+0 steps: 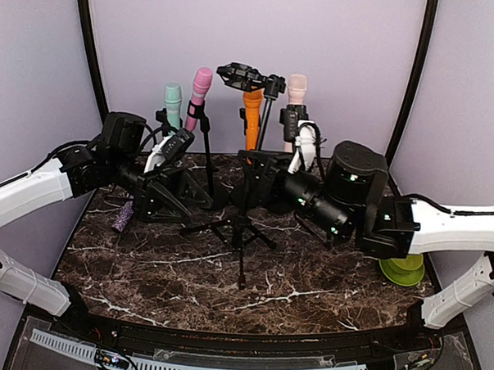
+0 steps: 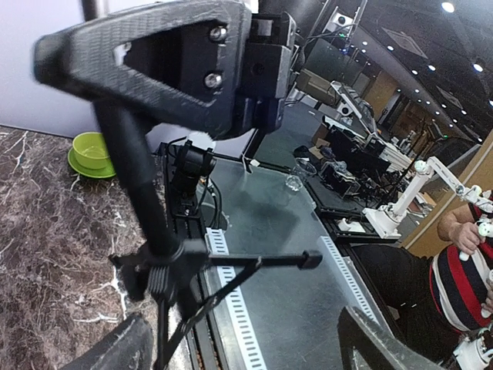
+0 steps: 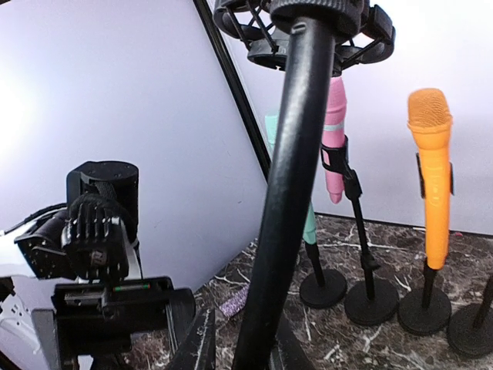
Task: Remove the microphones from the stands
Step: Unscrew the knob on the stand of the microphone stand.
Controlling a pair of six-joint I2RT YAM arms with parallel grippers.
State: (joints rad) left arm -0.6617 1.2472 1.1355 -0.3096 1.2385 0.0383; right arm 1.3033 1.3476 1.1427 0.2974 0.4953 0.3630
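Black tripod stand [image 1: 243, 226] upright over mid-counter [image 1: 161, 271], three legs splayed in the air above dark marble, slim pole rising to a black shock-mount cradle [image 1: 246, 73], its contents too dark to tell

The stand [image 3: 286, 177] looms blurred in the right wrist view, top and foot cut off, hiding most of the mint microphone [image 3: 310, 223]. Only the tips of the left gripper [image 2: 243, 343] show in its own view, cropped at the bottom edge.

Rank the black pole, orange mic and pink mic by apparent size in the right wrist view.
1. Black pole, largest, though its nearness to the camera inflates it.
2. Orange mic.
3. Pink mic, top hidden, so less sure.
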